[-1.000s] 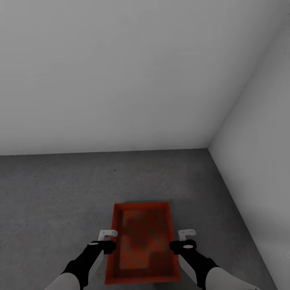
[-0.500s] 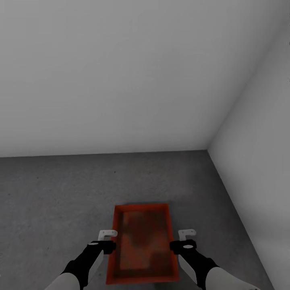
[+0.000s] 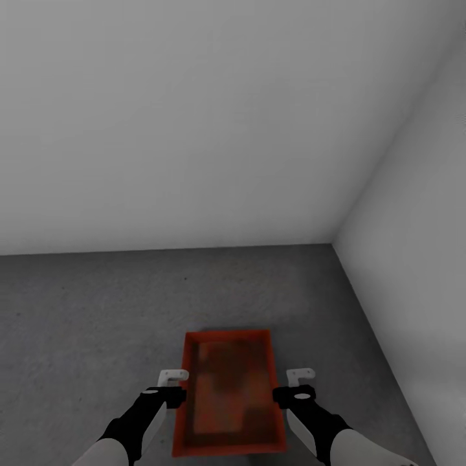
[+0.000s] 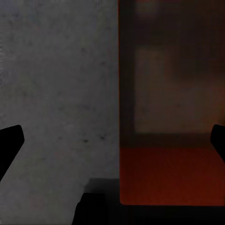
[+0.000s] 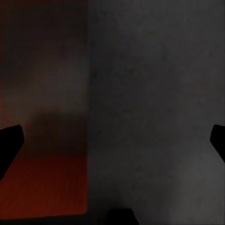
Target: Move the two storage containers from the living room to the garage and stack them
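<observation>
- Nearest in the head view, the left gripper [image 3: 173, 375] and the right gripper [image 3: 300, 374] hover low over the floor [image 3: 97, 310], one at each long side of a storage container [image 3: 228, 391].
- Both grippers stand spread wide and hold nothing: in each wrist view the two dark fingertips sit at opposite edges of the picture with the container's edge and bare ground between them.
- The left wrist view looks down on the container's long left wall [image 4: 123, 117], with speckled concrete on one side of it and the orange-red inside on the other; one dark fingertip [image 4: 10, 140] lies over the concrete.
- The right wrist view gives the mirror of this: the container [image 5: 42, 140] under one fingertip, the grey floor [image 5: 154, 117] under the rest.
- The container is an orange-red rectangular bin, open-topped, resting flat on the dark grey garage floor with its long axis running away from the robot. Its inside looks blotchy and dim.
- Farther off, the concrete runs to a plain grey-white back wall [image 3: 181, 129].
- A side wall [image 3: 421, 259] meets it at a corner on the right.
</observation>
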